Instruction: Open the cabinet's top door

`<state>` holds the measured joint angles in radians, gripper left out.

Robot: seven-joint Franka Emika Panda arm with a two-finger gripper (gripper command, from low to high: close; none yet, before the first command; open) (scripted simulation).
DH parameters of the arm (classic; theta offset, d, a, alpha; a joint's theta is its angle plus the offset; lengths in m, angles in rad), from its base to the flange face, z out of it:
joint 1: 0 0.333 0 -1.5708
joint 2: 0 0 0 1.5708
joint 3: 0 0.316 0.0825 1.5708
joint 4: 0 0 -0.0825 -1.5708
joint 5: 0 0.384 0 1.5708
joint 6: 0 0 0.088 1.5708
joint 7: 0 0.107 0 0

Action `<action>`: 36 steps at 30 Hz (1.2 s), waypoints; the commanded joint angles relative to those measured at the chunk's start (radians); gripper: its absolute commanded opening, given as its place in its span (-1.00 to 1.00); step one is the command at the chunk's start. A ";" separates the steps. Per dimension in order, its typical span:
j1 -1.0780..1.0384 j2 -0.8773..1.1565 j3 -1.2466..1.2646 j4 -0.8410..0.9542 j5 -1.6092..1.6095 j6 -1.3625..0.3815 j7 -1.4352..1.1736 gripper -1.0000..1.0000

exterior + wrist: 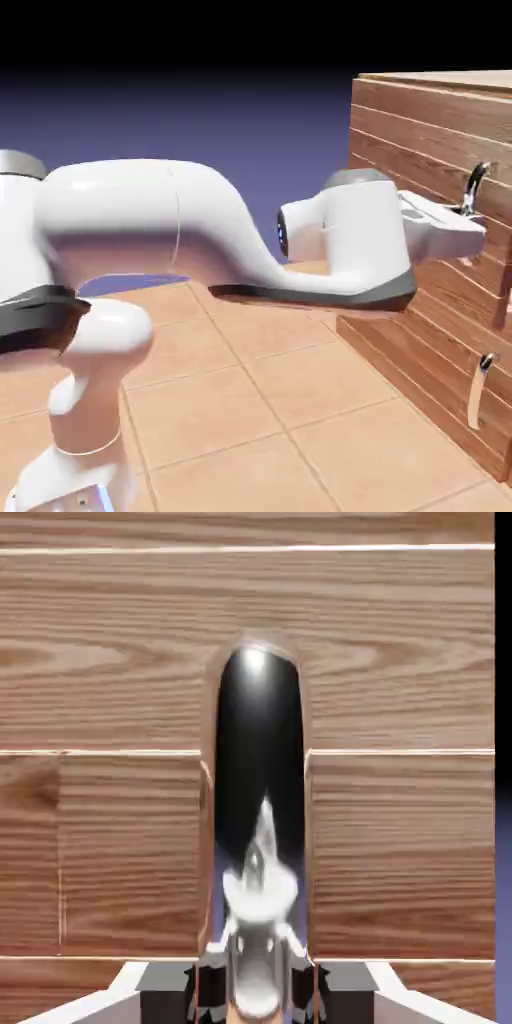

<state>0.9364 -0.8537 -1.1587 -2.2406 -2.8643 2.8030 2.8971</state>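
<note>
Exterior view: you have the large, boxy cabinet (410, 130) of reddish-brown wooden planks at the exterior view's right, with a paler wood top. It stands on the pale tan tiled floor (240, 400). The top door (400, 150), a wide panel of horizontal reddish-brown planks, is in the upper part of the front that faces you. It looks level with the rest of the front, as far as you can see, so the cabinet's inside is hidden from you. A small curved silver handle (481, 180) stands out from that door, shining at its bend; lower on the cabinet you see a second handle, the silver vertical bar handle (478, 395). Your white robot arm (120, 210) reaches across to the top door, its hand end at the curved silver handle and covering the lower part of it.

Hand view: you face the door's plank grain and pale seams squarely. The handle runs upright through the middle, large, with a rounded top and glossy dark and silver reflections. At the bottom edge, your grey fingers (212, 990) are closed in on it from both sides, pinching its lower part.
</note>
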 commanded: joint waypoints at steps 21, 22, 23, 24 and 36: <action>-0.677 -0.277 0.700 -0.620 0.642 -0.346 -0.245 -1.00; -0.692 -0.300 0.734 -0.642 0.685 -0.363 -0.262 -1.00; -0.705 -0.324 0.768 -0.662 0.729 -0.379 -0.279 -1.00; -0.716 -0.347 0.801 -0.681 0.772 -0.396 -0.296 -1.00; -0.694 -0.557 1.206 -0.812 1.294 -0.646 -0.456 -1.00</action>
<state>0.2427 -1.4112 0.0474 -3.0523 -1.5714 2.1581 2.4412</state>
